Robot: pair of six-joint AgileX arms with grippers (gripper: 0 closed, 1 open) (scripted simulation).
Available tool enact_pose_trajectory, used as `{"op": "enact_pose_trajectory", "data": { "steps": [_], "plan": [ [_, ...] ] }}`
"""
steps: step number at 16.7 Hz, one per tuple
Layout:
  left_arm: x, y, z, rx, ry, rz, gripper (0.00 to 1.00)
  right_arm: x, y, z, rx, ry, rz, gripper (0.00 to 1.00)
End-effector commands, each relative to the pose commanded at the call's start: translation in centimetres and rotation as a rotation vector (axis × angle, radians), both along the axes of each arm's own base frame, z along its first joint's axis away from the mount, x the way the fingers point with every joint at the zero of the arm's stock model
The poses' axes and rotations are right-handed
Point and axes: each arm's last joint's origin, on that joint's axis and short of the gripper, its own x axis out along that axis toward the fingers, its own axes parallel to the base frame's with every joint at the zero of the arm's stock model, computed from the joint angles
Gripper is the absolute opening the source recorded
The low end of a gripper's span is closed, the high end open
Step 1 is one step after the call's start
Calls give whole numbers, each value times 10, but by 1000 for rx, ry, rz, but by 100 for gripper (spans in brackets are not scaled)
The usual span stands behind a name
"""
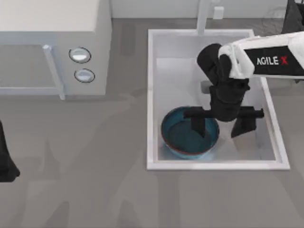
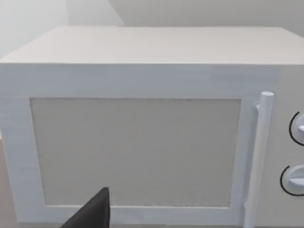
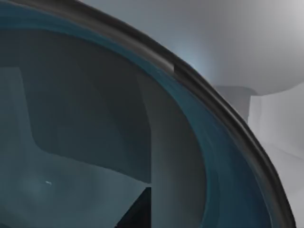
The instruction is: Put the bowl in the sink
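Observation:
The blue-teal bowl (image 1: 183,137) with its dark inside sits in the front left part of the white sink (image 1: 150,95). My right gripper (image 1: 222,126) hangs over the bowl's right side and is open. One finger (image 1: 199,126) reaches down inside the bowl, and the other is outside it over the basin floor. In the right wrist view the bowl's (image 3: 95,118) dark inside and rim are very close, with the sink's white wall (image 3: 278,118) beyond. My left arm (image 1: 4,164) is parked at the table's left edge.
A white microwave (image 1: 47,28) with two round knobs (image 1: 80,55) and a bar handle stands at the back left; the left wrist view faces its door (image 2: 137,147). The white faucet (image 1: 203,16) rises behind the sink. Grey tabletop lies between microwave and sink.

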Motion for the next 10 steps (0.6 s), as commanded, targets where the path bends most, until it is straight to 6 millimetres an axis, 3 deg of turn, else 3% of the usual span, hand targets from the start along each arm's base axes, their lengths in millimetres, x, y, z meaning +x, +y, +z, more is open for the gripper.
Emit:
{"op": "enact_pose_trajectory", "data": {
  "steps": [7, 10],
  "plan": [
    [0, 0, 0, 0, 0, 0, 100, 0, 0, 0, 0, 0, 0, 2],
    [0, 0, 0, 0, 0, 0, 100, 0, 0, 0, 0, 0, 0, 0]
  ]
}}
